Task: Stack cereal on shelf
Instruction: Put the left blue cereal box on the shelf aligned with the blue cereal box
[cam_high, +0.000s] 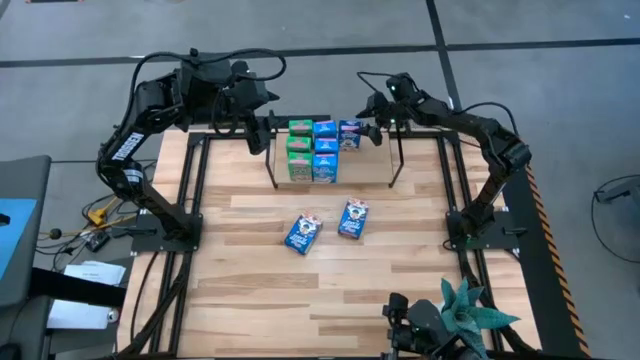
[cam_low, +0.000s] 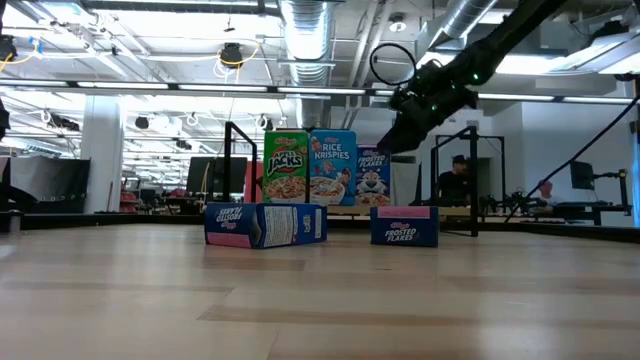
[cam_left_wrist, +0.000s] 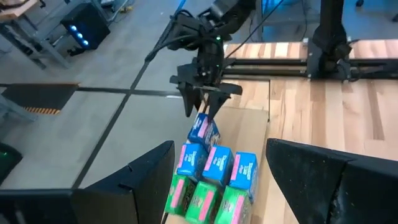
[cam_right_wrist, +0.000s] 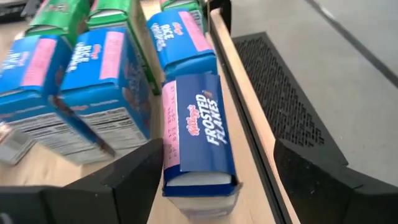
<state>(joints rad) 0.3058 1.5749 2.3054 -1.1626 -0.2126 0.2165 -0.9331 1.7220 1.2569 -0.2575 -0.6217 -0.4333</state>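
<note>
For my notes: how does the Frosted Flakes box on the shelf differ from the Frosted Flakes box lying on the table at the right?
The shelf Frosted Flakes box stands upright on the shelf, under the open right gripper. The table Frosted Flakes box lies flat on the table, away from both grippers. Both are dark blue.

Right arm reaches in from the table's right side, elbow bent out to the right, forearm running toward the far middle; right gripper (cam_high: 374, 125) hangs at the far edge tilted left toward the boxes, its fingers (cam_right_wrist: 124, 177) spread wide with a clear gap on each side, clamping nothing. Left arm rises from the left side and folds over at the far left corner, its wrist bunched high; left gripper (cam_high: 262, 132) hovers there with fingers (cam_left_wrist: 140, 180) well apart and empty. The two grippers face each other across the far edge, apart, not touching.
</note>
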